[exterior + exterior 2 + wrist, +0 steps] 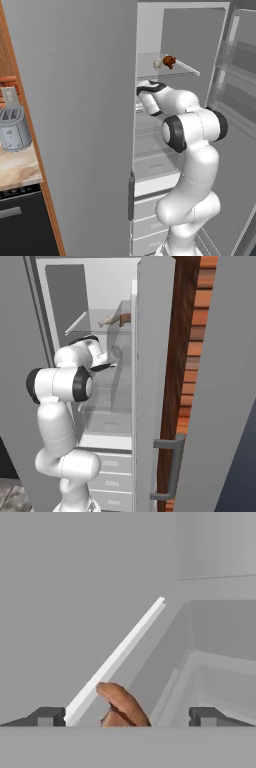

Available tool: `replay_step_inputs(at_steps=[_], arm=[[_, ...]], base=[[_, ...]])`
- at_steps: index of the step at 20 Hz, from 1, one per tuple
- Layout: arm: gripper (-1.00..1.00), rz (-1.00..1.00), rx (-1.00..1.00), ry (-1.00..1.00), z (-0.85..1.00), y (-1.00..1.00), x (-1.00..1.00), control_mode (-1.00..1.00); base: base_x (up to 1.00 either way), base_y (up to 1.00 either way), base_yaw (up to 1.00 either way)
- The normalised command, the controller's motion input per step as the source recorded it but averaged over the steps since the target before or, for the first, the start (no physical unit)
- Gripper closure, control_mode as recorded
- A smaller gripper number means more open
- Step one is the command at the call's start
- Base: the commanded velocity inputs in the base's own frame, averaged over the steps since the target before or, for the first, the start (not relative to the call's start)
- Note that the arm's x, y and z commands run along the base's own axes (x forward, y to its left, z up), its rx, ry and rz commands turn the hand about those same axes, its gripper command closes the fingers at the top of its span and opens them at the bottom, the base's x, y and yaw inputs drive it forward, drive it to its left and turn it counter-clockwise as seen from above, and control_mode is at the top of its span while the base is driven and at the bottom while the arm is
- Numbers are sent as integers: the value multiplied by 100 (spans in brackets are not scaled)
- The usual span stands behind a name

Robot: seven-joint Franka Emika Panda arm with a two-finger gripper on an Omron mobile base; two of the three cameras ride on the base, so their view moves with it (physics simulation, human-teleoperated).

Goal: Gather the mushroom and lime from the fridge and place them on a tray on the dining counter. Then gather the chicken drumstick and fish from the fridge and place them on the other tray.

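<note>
1. My arm (pixel 192 150) rises from the base, bends at the dark elbow joint and reaches into the open fridge (pixel 185 30).
2. In the hand view my claw (pixel 127 716) is released: the two dark tips stand far apart at the bottom edge, gripping nothing.
3. Between those tips, nearer the left one, I see the drumstick (pixel 121 706), a reddish-brown lump. It touches neither tip.
4. Just beside the drumstick in that view, a white shelf edge (pixel 117 657) runs up on a slant from the left tip.
5. From the left base view the drumstick (pixel 167 62) lies on an upper glass shelf (pixel 150 67), above my wrist, whitish bone end pointing left.
6. From the right base view the same drumstick (pixel 117 320) lies near the right end of that shelf, partly hidden behind the door edge.
7. White drawers (pixel 112 476) sit low in the fridge, beside the arm's lower links.
8. The grey door (pixel 155 381) stands open on my right, its bar handle (pixel 172 468) low down.
9. Far left in the left base view, a grey toaster (pixel 14 130) stands on a marbled counter (pixel 17 170), well apart from the fridge.
</note>
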Motion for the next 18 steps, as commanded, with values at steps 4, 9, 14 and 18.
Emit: replay_step_inputs(at_steps=[4, 9, 14, 18], arm=[[-100, 0, 0, -2, -2, 19, 2, -100], [-100, -1, -4, -9, -6, 22, 0, -100], [-100, -1, -7, -12, -9, 6, 0, -100], [-100, 0, -8, -9, -12, 0, 0, -100]], base=[[0, 0, 0], [0, 0, 0], [0, 0, 0], [0, 0, 0]])
